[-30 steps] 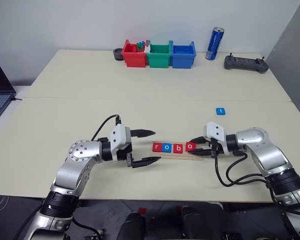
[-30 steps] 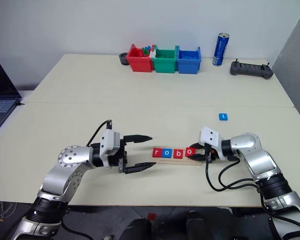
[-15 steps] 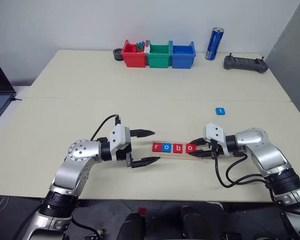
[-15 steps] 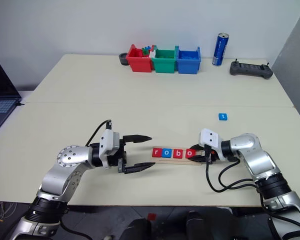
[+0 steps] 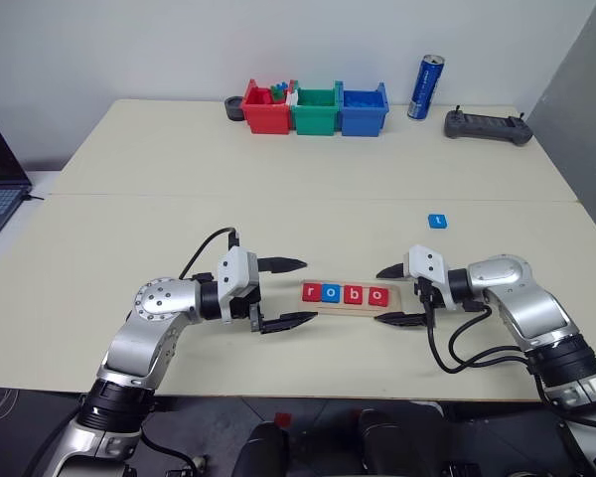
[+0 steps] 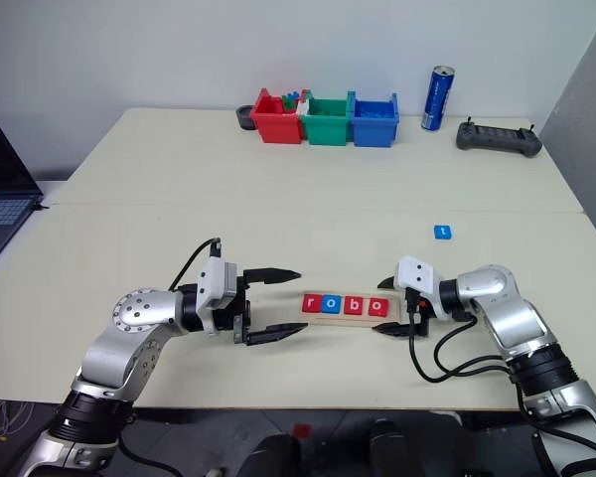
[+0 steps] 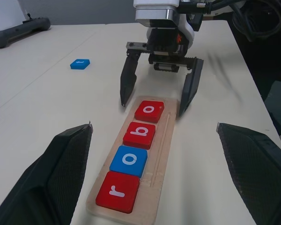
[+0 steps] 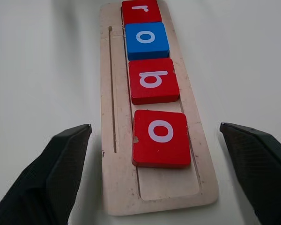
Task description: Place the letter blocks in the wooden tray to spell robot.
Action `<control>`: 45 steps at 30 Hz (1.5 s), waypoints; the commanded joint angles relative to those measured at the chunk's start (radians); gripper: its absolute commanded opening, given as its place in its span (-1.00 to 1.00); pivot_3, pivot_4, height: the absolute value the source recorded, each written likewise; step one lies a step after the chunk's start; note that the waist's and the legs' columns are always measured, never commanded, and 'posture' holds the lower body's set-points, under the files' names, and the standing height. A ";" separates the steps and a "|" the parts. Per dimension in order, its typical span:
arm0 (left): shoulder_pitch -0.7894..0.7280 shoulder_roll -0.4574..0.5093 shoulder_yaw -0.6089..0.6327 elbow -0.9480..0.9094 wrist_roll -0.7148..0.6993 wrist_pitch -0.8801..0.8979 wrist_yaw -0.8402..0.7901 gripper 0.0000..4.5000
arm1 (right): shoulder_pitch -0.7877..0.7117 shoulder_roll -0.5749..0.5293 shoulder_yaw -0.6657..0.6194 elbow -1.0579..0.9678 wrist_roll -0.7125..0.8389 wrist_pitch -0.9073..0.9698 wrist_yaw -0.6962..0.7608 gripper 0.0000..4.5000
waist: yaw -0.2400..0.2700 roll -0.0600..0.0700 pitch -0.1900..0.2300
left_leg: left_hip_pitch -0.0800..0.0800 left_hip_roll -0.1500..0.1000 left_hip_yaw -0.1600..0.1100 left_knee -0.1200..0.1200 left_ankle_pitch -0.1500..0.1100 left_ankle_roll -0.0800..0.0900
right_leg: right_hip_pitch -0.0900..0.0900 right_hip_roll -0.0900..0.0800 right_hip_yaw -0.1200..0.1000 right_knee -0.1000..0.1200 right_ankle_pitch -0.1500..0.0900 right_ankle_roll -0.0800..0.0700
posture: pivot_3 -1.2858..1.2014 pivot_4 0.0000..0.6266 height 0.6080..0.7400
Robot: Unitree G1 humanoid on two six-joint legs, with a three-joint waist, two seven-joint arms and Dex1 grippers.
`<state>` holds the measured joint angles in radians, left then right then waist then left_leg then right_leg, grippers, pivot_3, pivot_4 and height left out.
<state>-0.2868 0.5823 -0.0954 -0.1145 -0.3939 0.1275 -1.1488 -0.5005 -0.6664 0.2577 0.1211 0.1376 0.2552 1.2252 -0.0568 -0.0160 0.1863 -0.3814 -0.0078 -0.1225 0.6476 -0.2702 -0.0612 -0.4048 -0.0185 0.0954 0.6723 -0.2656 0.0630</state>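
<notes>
R gripper (image 5: 393, 295) opened; red o block (image 8: 161, 137) freed between jaws.

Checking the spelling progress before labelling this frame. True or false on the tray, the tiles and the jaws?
1. The wooden tray holds four tiles reading r, o, b, o. True.
2. The blue t tile already sits in the tray. False: it lies alone on the table, beyond the right gripper.
3. The right gripper's jaws are open, one on each side of the tray's end. True.
4. The left gripper holds a red tile. False: its jaws are open and empty, just off the tray's r end.
5. The second tile in the tray is red. False: that o tile is blue.
</notes>
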 commanded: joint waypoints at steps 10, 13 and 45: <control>-0.002 0.005 0.014 -0.025 -0.008 -0.013 -0.001 1.00 | 0.019 -0.113 -0.115 -0.194 0.118 0.129 0.042 0.82 | 0.000 0.000 0.000 | 0.000 0.000 0.000 0.000 0.000 0.000 | 0.000 0.000 0.000 0.000 0.000 0.000 | 0.03 -0.52 1.00; -0.009 0.000 0.011 -0.018 -0.006 -0.016 -0.002 1.00 | 0.054 -0.119 -0.121 -0.250 0.139 0.156 0.032 0.43 | 0.001 0.000 0.000 | 0.000 0.000 0.000 0.000 0.000 0.000 | 0.000 0.000 0.000 0.000 0.000 0.000 | 0.03 -0.52 1.00; -0.019 0.006 0.012 -0.016 -0.004 -0.015 -0.004 1.00 | 0.103 -0.086 -0.061 -0.242 0.092 0.114 -0.015 -0.98 | 0.001 0.000 0.000 | 0.000 0.000 0.000 0.000 0.000 0.000 | 0.000 0.000 0.000 0.001 0.000 0.000 | 0.03 -0.52 1.00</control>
<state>-0.2961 0.5822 -0.0967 -0.1085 -0.3932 0.1257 -1.1491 -0.3965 -0.7352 0.2412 -0.0660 0.1881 0.3485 1.1884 -0.0557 -0.0161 0.1864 -0.3816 -0.0079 -0.1228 0.6481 -0.2702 -0.0612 -0.4049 -0.0184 0.0955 0.6728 -0.2658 0.0631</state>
